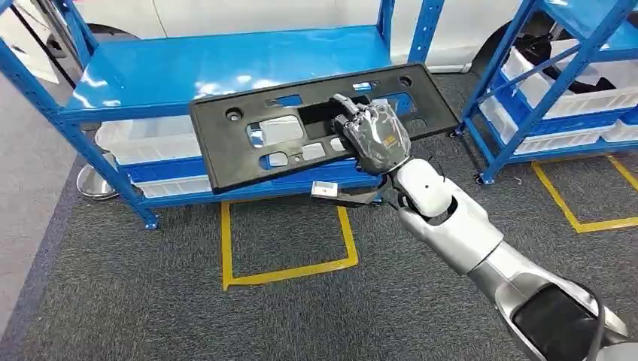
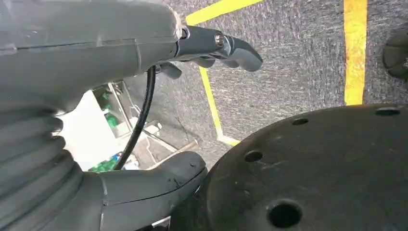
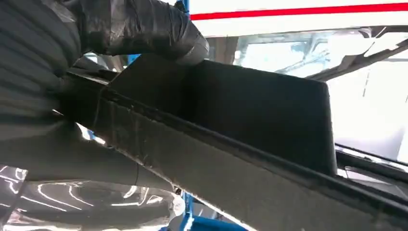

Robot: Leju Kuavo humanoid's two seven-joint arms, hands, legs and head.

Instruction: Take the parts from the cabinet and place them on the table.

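A long flat black plastic panel with several cutouts and round holes hangs in front of the blue cabinet's upper shelf. My right hand grips it near its right-of-middle lower edge, fingers over the top face. In the right wrist view the panel's dark ribbed edge runs across the picture with my right hand wrapped over it. My left hand hangs by my side, thumb and fingers apart with nothing between them.
White bins sit on the cabinet's lower shelf. A second blue rack with white bins stands at the right. Yellow tape squares mark the grey carpet. A white car body is behind the shelves.
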